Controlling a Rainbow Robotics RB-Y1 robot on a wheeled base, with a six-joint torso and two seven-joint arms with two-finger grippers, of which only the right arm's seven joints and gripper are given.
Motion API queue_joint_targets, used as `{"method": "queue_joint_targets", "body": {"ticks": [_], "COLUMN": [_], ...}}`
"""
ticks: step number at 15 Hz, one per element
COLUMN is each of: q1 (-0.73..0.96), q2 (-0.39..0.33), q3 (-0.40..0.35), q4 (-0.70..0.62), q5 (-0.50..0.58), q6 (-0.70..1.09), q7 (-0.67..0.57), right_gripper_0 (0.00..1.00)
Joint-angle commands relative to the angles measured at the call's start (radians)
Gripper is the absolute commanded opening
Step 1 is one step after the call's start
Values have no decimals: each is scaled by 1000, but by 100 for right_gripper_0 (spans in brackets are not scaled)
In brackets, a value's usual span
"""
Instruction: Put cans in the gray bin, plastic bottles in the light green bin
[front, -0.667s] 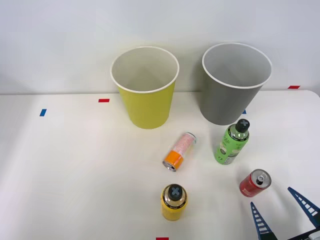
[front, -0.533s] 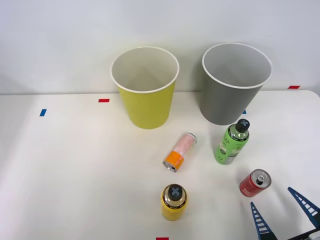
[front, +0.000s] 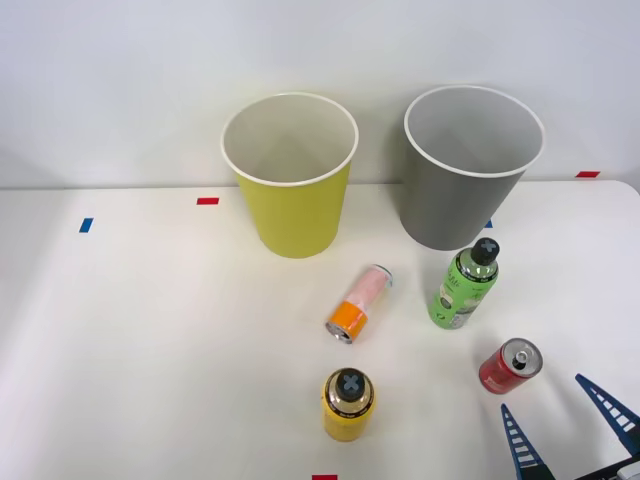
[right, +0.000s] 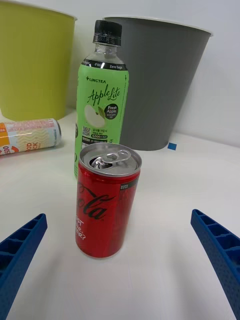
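Note:
A short red can (front: 509, 366) (right: 106, 201) stands upright on the white table, just ahead of my right gripper (front: 568, 426) (right: 120, 260), which is open with nothing between its blue fingers. A slim orange-and-pink can (front: 358, 302) (right: 27, 135) lies on its side mid-table. The green plastic bottle (front: 464, 284) (right: 101, 110) stands behind the red can, in front of the gray bin (front: 468, 166) (right: 160, 85). The yellow plastic bottle (front: 348, 403) stands near the front edge. The light green bin (front: 291, 174) (right: 35, 62) stands at the back, left of the gray one.
Small red tape marks (front: 207, 201) and blue tape marks (front: 86, 225) dot the table. A pale wall rises right behind the bins. The table's left half is bare white surface.

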Motion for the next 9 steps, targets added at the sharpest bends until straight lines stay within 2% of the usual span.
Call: {"method": "queue_joint_targets", "body": {"ticks": [1, 9], "q1": [0, 0], "q2": [0, 0], "q3": [0, 0], "q4": [0, 0], "q5": [0, 0], "q6": [0, 0], "q7": [0, 0], "right_gripper_0": [100, 100]}}
